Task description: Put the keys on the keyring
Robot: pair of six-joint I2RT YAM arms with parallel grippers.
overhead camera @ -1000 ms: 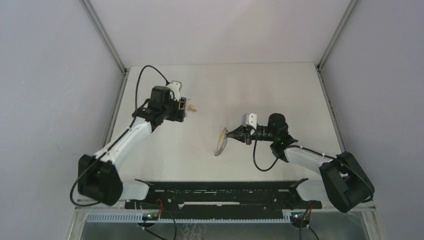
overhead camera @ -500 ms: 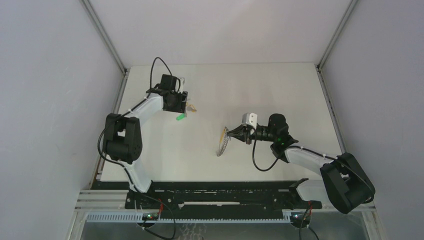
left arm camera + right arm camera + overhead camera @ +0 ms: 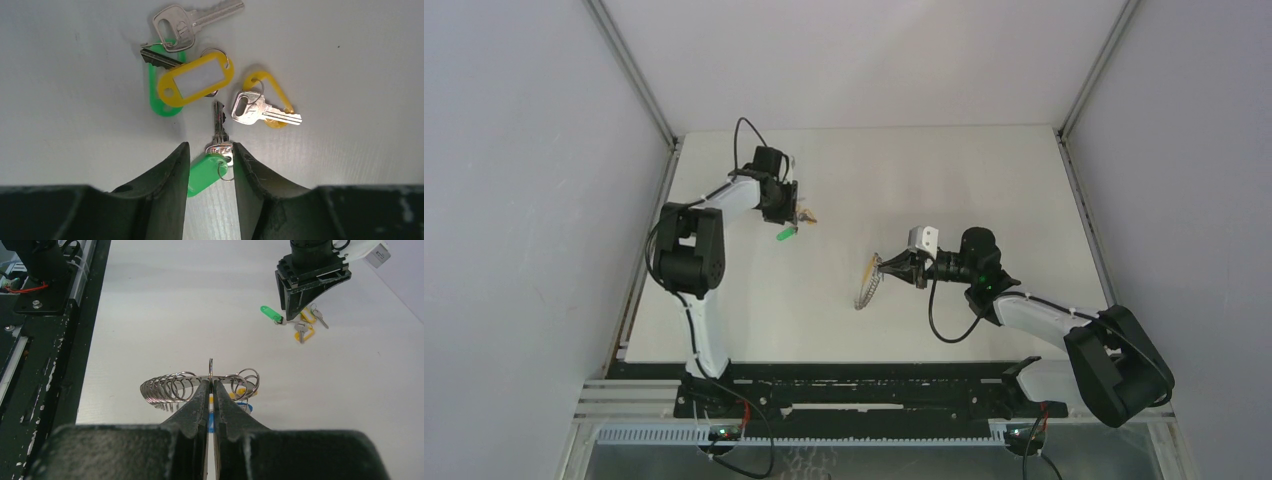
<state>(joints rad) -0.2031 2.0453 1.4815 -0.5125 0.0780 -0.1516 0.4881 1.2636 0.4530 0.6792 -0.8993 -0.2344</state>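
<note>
White tabletop (image 3: 984, 180): a green-tagged silver key (image 3: 202, 174) is straddled by the parted left gripper (image 3: 210, 148), and a ribbed silvery metal keyring (image 3: 167, 386) is clamped by the right gripper (image 3: 211, 386).

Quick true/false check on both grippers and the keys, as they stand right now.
1. The right gripper is shut on the keyring. True.
2. The left gripper is clamped on a key. False: its fingers are open, one on each side of the green-tagged key.
3. All keys are already on the keyring. False: several lie loose on the table in front of the left gripper.
4. A yellow tag lies partly over a green tag. True.
</note>
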